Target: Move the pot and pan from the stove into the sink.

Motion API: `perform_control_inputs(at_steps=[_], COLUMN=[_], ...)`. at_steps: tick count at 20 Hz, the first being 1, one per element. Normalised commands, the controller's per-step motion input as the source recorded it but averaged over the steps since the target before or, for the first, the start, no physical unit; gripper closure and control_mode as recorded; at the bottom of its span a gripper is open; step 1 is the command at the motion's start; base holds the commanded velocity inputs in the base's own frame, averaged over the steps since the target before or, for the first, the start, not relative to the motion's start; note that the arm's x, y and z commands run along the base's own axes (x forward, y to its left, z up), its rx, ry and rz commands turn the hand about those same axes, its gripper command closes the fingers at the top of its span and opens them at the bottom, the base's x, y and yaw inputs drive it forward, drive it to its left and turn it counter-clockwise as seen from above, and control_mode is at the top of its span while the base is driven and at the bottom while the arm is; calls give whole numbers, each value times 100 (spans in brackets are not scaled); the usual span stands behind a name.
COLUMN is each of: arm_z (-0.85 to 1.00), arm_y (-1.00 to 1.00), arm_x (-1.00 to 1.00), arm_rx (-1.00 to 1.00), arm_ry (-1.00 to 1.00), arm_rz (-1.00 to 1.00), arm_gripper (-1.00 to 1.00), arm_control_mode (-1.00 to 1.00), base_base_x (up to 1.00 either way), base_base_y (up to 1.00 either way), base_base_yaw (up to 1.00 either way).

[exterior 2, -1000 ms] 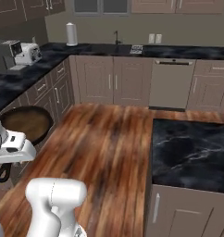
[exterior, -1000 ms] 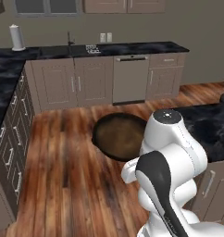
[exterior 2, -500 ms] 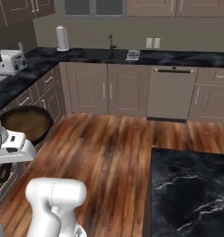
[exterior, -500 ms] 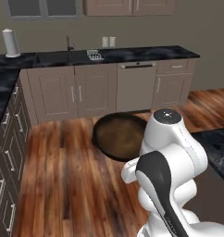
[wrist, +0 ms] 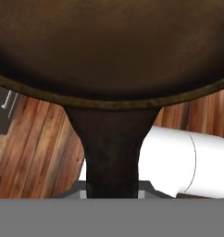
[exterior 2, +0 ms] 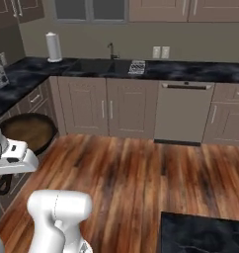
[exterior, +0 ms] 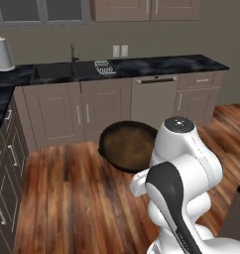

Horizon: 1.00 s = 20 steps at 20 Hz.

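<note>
The gripper (wrist: 111,194) is clamped tight on the short handle of the pan (exterior: 128,145); the pan hangs above the wood floor (exterior 2: 141,173), well short of the sink (exterior 2: 94,65) on the far counter

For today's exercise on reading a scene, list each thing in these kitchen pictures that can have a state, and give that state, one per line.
pan: held up off the floor by its handle, level, empty.
gripper: jaws shut on the pan's handle.
sink: empty as far as can be seen, faucet not running.
dishwasher: door shut.
base cabinets: doors shut.
paper-towel roll: upright on the counter.
</note>
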Motion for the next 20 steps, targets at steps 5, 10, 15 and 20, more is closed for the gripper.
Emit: perform_control_inputs(at_steps=[5,10,15,20], arm_z=[0,0,0,0], arm_y=[0,0,0,0], arm_x=[0,0,0,0], arm_rx=[0,0,0,0], arm_ry=[0,0,0,0], arm_rz=[0,0,0,0], arm_gripper=[100,100,100,100], arm_control_mode=[100,100,100,100], base_base_x=[100,100,99,96], base_base_y=[20,21,23,23], base_base_yaw=[-4,-3,-4,-3])
